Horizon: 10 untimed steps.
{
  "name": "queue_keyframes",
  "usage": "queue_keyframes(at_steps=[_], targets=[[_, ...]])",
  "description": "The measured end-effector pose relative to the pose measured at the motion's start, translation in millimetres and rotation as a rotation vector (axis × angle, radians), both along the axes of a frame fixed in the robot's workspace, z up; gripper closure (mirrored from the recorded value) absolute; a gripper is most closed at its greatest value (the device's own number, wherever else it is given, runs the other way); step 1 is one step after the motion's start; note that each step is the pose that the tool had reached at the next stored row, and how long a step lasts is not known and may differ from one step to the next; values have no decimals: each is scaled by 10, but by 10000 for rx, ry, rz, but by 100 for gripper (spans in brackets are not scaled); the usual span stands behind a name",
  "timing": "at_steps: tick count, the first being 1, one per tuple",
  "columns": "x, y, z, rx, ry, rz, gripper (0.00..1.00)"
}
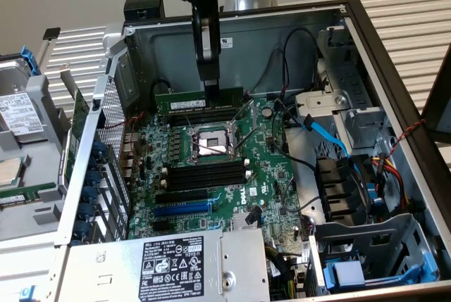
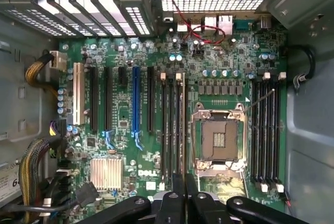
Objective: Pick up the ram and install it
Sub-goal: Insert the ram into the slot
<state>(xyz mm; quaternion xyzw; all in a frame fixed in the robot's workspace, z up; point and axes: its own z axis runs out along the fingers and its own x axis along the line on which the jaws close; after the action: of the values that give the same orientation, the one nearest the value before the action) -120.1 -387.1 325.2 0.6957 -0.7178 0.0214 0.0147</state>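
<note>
The ram [image 1: 183, 100] is a long dark green stick held level inside the open computer case, above the motherboard [image 1: 268, 175]. My gripper [image 1: 209, 89] comes down from above and is shut on the stick near its middle. In the wrist view the ram [image 2: 182, 125] shows edge-on as a thin pale line running out from the gripper [image 2: 182, 182]. That line lies along the bank of black slots [image 2: 169, 130] between the CPU socket [image 2: 219, 138] and the blue slot [image 2: 135, 98]. The stick hangs above these slots and is not seated.
A second bank of black slots [image 1: 204, 117] lies beyond the open CPU socket [image 1: 210, 141]. The power supply [image 1: 176, 263] sits along the near edge. A drive cage [image 1: 366, 246] and a blue cable [image 1: 324, 133] are on the exterior view's right. A hard drive [image 1: 17, 115] rests outside the case.
</note>
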Motion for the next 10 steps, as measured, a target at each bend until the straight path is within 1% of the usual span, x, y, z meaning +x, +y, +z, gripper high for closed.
queue_keyframes(at_steps=[10], targets=[[0,-27,-181,1,0,2,88]])
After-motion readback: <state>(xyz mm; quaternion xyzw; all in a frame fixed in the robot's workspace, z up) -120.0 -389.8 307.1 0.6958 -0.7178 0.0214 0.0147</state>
